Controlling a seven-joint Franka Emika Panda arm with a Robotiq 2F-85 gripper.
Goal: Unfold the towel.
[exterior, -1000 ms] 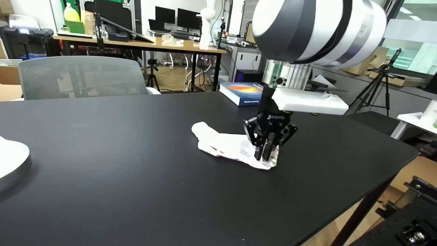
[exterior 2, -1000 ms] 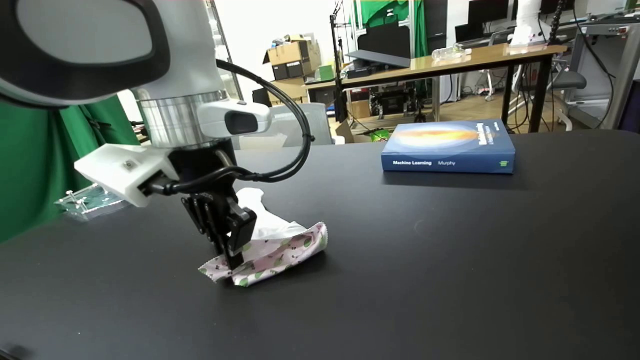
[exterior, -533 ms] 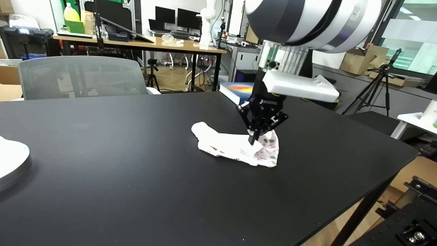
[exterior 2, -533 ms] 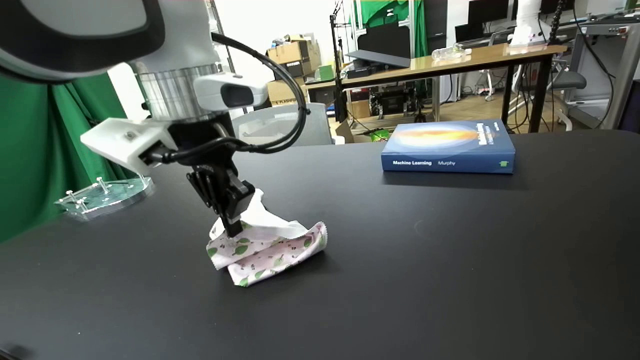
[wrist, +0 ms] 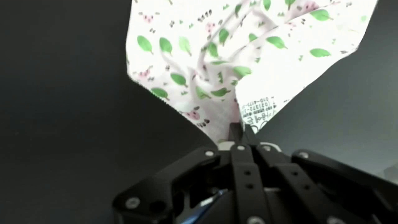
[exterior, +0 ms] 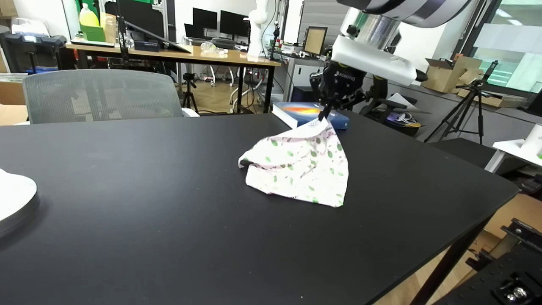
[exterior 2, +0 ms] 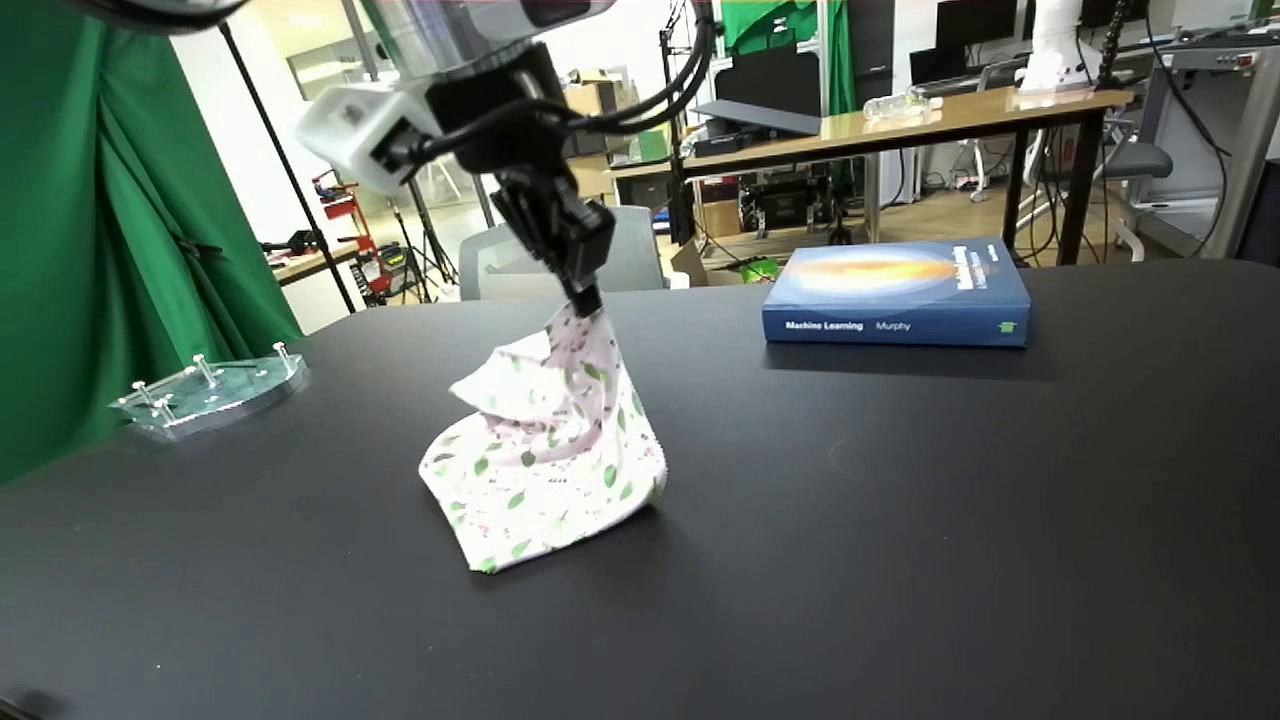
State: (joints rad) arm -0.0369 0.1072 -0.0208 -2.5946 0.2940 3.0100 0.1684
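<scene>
The towel (exterior: 300, 167) is white with green leaves and small pink animal faces. In both exterior views its lower edge lies on the black table and its upper part is pulled up to my gripper (exterior: 324, 117). The gripper (exterior 2: 585, 303) is shut on the towel's upper edge and holds it above the table, so the towel (exterior 2: 550, 500) slopes up with creases and a folded flap. In the wrist view the gripper (wrist: 242, 132) pinches the towel (wrist: 183, 59) between its fingertips. A plain white part with printed text shows right of them.
A thick blue book (exterior 2: 895, 300) lies at the table's back, close behind the gripper in an exterior view (exterior: 292, 111). A clear plastic plate with bolts (exterior 2: 215, 392) sits at a table edge. A round white object (exterior: 17, 199) and a grey chair (exterior: 101, 95) also show.
My gripper has risen and moved back toward the far side of the table, closing on the towel's edge and lifting it. The towel has opened from a narrow strip into a wider patterned sheet.
</scene>
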